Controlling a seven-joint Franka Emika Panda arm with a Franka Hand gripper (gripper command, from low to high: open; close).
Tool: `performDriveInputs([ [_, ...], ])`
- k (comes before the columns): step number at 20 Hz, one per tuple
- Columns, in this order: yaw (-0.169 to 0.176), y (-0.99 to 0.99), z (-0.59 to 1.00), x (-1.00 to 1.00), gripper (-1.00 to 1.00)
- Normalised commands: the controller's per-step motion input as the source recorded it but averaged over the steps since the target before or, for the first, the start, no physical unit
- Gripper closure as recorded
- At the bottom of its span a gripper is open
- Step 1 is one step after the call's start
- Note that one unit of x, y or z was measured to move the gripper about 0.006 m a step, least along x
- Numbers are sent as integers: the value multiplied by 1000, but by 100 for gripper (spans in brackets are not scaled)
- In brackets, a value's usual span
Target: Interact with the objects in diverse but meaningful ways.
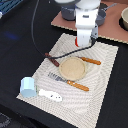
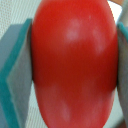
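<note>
Holding the red tomato point(image 2: 72, 65) between my fingers point(image 2: 17, 75), I am squeezing it from both sides, and it is filling nearly the whole wrist view. In the exterior view my arm is hanging straight down over the far edge of the striped placemat point(image 1: 102, 80) on the counter, with the fingers point(image 1: 84, 41) just above the cloth; the tomato itself is hard to see there. I am judging that I am in the carrying step, and the next move is calling for a place to set it, perhaps the round tan plate point(image 1: 73, 68) near me. The light blue cup point(image 1: 28, 87) and the white elongated piece point(image 1: 50, 94) are lying close together, at the near corner.
</note>
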Motion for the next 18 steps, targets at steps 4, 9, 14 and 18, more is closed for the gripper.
performDriveInputs([
  [4,-47,-796,176,659,100],
  [9,-57,-714,-44,674,100],
  [14,-55,-674,-155,550,100],
  [18,-35,-441,-301,121,100],
])
